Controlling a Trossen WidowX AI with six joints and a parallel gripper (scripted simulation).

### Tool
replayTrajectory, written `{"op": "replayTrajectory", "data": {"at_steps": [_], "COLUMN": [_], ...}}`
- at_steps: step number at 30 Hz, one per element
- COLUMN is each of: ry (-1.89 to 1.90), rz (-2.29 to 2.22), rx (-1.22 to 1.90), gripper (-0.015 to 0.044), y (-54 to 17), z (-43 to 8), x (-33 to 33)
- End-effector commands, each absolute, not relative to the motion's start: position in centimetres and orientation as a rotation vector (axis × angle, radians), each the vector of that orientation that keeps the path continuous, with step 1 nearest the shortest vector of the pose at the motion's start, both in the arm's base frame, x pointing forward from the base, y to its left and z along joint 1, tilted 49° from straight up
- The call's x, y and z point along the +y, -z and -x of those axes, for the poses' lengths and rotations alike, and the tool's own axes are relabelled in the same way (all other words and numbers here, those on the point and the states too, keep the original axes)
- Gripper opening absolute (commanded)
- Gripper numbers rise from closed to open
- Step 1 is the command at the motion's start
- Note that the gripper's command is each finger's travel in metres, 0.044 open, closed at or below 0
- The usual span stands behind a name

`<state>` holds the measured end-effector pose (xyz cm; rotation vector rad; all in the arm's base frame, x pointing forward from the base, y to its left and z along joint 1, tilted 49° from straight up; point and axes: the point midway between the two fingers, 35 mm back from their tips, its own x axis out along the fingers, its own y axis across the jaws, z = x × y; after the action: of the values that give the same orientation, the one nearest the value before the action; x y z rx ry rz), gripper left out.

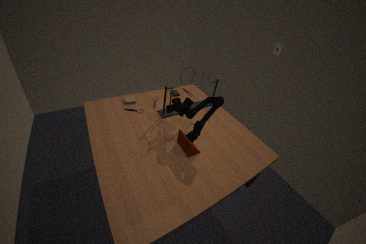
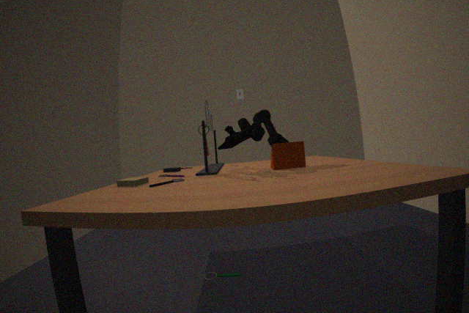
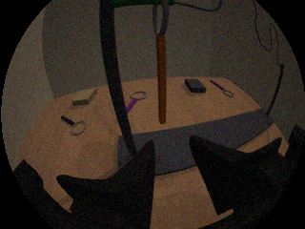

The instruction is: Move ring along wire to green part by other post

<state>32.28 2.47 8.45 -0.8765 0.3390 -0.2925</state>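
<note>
The ring (image 3: 166, 20) (image 2: 198, 129) hangs on the green part (image 3: 138, 2) (image 1: 169, 88) of the wire beside the near post (image 1: 164, 99) (image 2: 205, 150) (image 3: 111, 67). Its orange handle (image 3: 162, 78) (image 1: 170, 98) (image 2: 207, 149) hangs straight down. My gripper (image 3: 172, 142) (image 2: 219, 148) is open and empty. Its fingertips are a short way back from the handle, with a gap in the exterior view. The thin grey wire (image 3: 200, 9) (image 1: 180, 75) loops towards the far post (image 1: 215, 89) (image 3: 275, 91), which has its own green part (image 1: 214, 82).
The dark base (image 3: 224, 129) carries both posts. Beyond it lie purple-handled rings (image 3: 131, 105) (image 3: 217, 86), a black-handled ring (image 3: 68, 120), a pale block (image 3: 85, 96) and a dark box (image 3: 195, 86). An orange wedge (image 1: 186, 147) (image 2: 287, 155) stands near the arm's base.
</note>
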Motion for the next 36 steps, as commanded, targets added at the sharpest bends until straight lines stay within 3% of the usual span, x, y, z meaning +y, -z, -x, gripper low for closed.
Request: {"op": "replayTrajectory", "data": {"at_steps": [1,15,21,26,36], "ry": [0.298,0.298,0.294,0.294,0.294], "rz": [0.872,0.872,0.879,0.879,0.879], "rx": [0.339,0.339,0.333,0.332,0.332], "gripper": [0.016,0.016,0.0317,0.044,0.044], "y": [-8.5,-8.5,-9.0,-9.0,-9.0], "z": [-32.1,-32.1,-27.8,-27.6,-27.6], "x": [2.4,2.4,3.7,3.8,3.8]}}
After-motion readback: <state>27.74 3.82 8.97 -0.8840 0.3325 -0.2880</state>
